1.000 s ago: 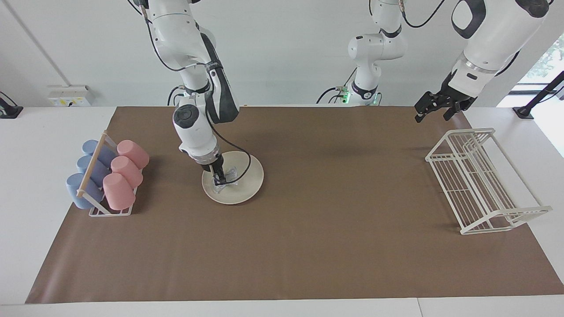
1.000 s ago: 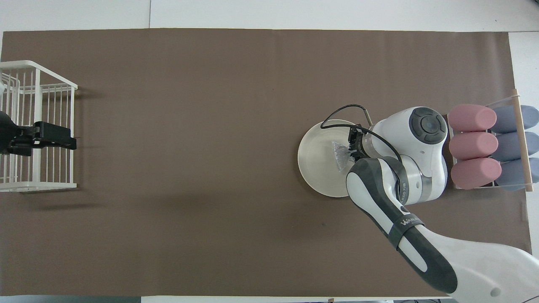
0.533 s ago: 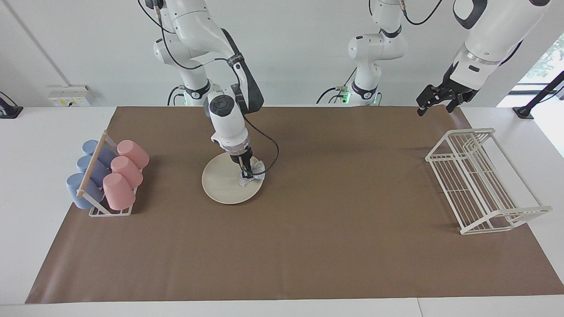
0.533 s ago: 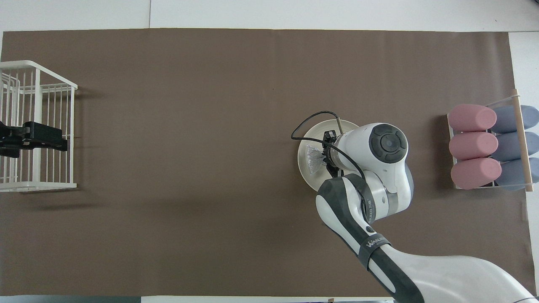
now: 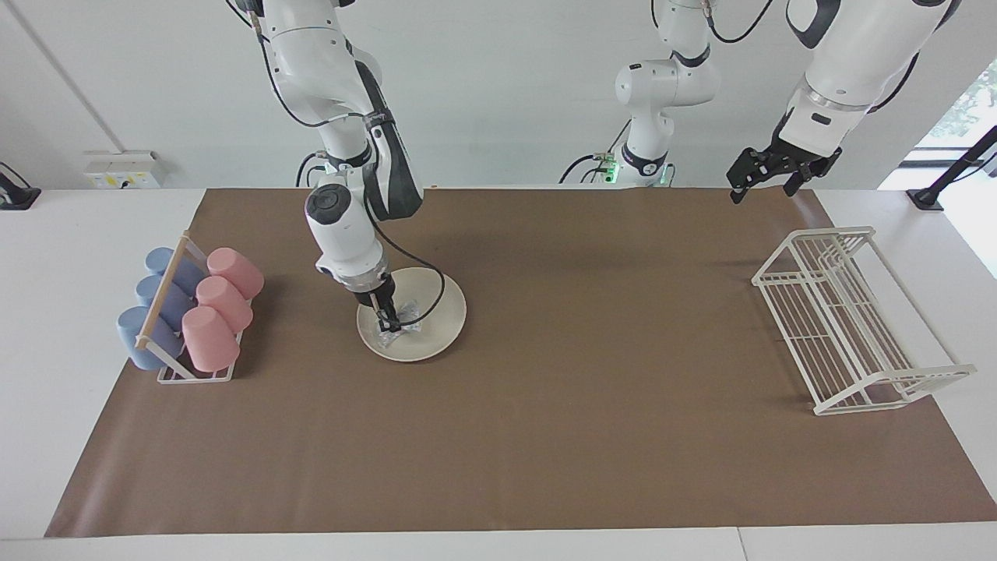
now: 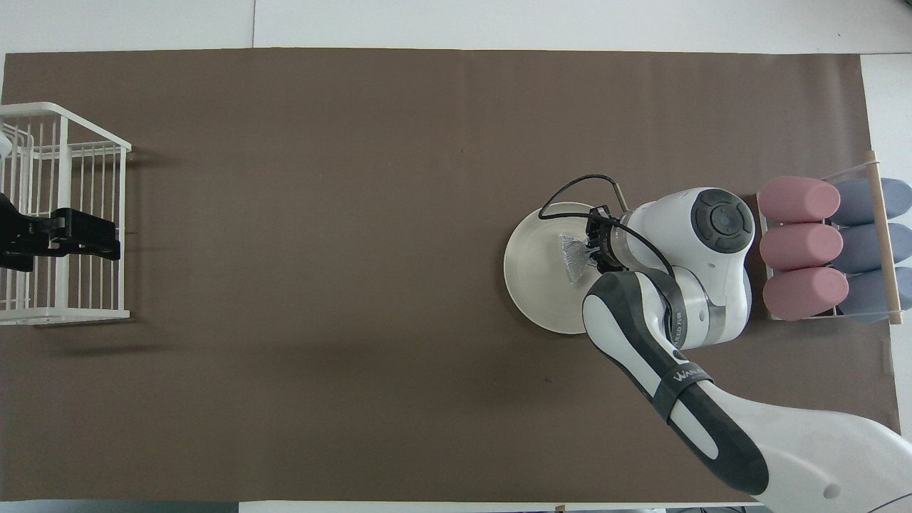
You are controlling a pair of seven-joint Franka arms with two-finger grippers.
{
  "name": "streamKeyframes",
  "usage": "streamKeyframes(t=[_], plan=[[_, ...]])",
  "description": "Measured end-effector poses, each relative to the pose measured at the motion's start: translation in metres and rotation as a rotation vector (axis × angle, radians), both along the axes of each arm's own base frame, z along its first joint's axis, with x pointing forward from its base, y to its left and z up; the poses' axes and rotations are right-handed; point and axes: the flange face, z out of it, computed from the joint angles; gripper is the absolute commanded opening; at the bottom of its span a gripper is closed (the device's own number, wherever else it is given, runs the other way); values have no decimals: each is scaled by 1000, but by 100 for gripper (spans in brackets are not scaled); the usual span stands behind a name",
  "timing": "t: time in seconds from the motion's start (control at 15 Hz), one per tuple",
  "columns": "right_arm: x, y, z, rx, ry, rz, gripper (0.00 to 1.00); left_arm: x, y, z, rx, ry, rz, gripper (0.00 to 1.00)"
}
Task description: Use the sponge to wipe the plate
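Observation:
The cream-white plate [image 5: 438, 310] [image 6: 534, 278] lies on the brown mat toward the right arm's end of the table. On it rests the silvery sponge [image 5: 406, 321] [image 6: 572, 258], pressed down on the part of the plate toward the cup holder. My right gripper [image 5: 387, 319] [image 6: 593, 253] points down onto the plate and is shut on the sponge. My left gripper [image 5: 759, 191] [image 6: 107, 242] hangs open and empty in the air over the white wire rack, well apart from the plate.
A white wire rack [image 5: 849, 312] [image 6: 64, 214] stands at the left arm's end of the mat. A holder with pink and blue cups [image 5: 191, 308] [image 6: 826, 246] lies close beside the plate at the right arm's end. The right arm's cable loops over the plate.
The right gripper swept the sponge across the plate toward the left arm's end and back toward the cup holder. The left gripper drifted slightly while waiting.

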Motion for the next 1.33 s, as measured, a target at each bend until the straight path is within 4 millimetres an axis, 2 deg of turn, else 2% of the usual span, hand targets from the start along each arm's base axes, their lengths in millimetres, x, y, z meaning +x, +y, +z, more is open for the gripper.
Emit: streamKeyframes(t=[0.27,0.6,0.73,0.93,1.07,1.33], plan=[[-5,19,0,11,10,-41,0,2,-1,-3,-2,7,1,100],[-31,93,3,70,29,-139,0,2,-2,-4,-2,8,-1,100],[-35,105,4,73,33,-153,0,2,-2,-4,-2,8,-2,100],[-33,110,13,70,60,-144,0,2,-4,-4,-2,9,-5,100],[-25,115,41,68,105,-125,0,2,-4,-4,-2,9,-5,100],[-14,128,122,46,141,-63,0,2,-6,-4,-13,10,-6,100]])
